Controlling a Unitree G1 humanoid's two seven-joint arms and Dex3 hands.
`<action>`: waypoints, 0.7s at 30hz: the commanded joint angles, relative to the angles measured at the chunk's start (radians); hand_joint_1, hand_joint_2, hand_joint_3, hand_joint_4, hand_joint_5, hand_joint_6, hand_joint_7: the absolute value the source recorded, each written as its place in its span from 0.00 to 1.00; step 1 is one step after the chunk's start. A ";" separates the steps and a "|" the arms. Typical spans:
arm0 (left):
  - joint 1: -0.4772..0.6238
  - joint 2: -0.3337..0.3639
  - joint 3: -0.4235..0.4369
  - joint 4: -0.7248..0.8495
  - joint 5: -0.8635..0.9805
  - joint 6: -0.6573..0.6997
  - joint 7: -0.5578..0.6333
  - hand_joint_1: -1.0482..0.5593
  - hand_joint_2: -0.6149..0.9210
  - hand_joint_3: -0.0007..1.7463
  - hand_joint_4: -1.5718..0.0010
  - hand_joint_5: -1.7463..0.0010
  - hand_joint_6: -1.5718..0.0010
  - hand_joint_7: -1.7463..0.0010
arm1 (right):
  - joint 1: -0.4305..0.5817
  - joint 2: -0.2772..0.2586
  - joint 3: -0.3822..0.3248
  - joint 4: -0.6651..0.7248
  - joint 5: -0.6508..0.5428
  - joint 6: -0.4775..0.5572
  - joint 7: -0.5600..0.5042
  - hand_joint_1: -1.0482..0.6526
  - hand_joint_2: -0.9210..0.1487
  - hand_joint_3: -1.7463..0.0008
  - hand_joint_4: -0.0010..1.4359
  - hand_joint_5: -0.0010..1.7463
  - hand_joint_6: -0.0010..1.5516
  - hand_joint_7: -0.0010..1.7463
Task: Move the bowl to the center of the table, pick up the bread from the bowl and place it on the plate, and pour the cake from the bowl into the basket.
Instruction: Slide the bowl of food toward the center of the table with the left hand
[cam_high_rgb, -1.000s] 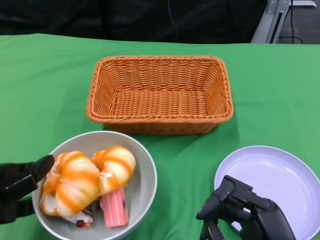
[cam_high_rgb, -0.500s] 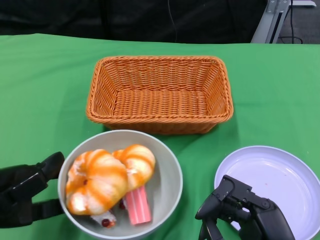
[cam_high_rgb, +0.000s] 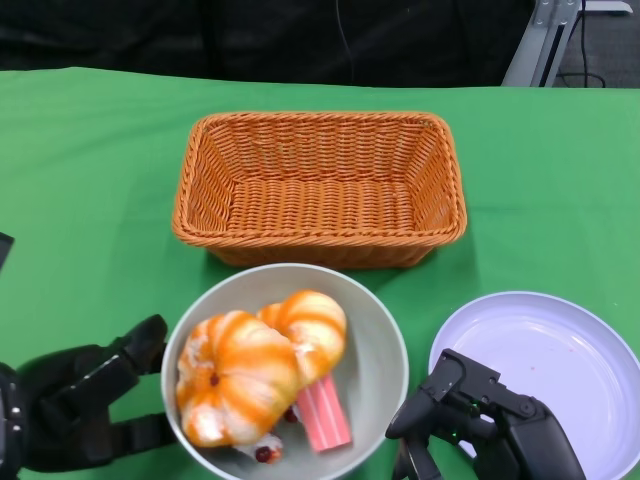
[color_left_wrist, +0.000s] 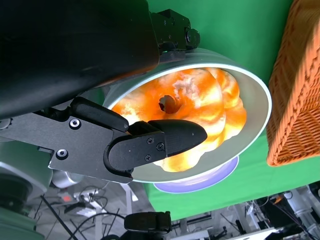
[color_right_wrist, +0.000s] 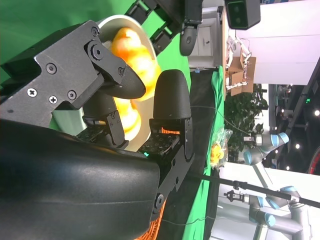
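head view: my left hand (cam_high_rgb: 85, 405) against bowl (cam_high_rgb: 375, 345) rim, fingers apart, gripping nothing. bowl with bread (cam_high_rgb: 255, 365) and pink cake (cam_high_rgb: 322, 413) just before basket (cam_high_rgb: 318, 188), near worktop (cam_high_rgb: 90, 170) centre. plate (cam_high_rgb: 545, 360) at right. my right hand (cam_high_rgb: 480, 425) curled, empty.
left wrist view: fingers (color_left_wrist: 165, 142) along bowl rim.
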 joint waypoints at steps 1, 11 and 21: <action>-0.017 -0.032 0.014 -0.038 -0.005 0.039 0.032 0.23 1.00 0.35 1.00 1.00 1.00 1.00 | -0.004 0.002 -0.001 0.003 -0.009 -0.013 -0.010 0.57 0.42 0.29 0.50 0.93 0.44 0.81; -0.018 -0.110 -0.016 -0.087 0.011 0.060 0.072 0.24 1.00 0.34 1.00 1.00 1.00 1.00 | -0.008 0.002 0.000 0.020 -0.033 -0.042 -0.024 0.56 0.42 0.29 0.50 0.92 0.44 0.80; -0.009 -0.163 -0.075 -0.111 0.031 -0.020 0.108 0.25 1.00 0.34 1.00 1.00 1.00 1.00 | -0.005 0.001 0.001 0.018 -0.022 -0.040 -0.019 0.56 0.42 0.30 0.50 0.93 0.44 0.80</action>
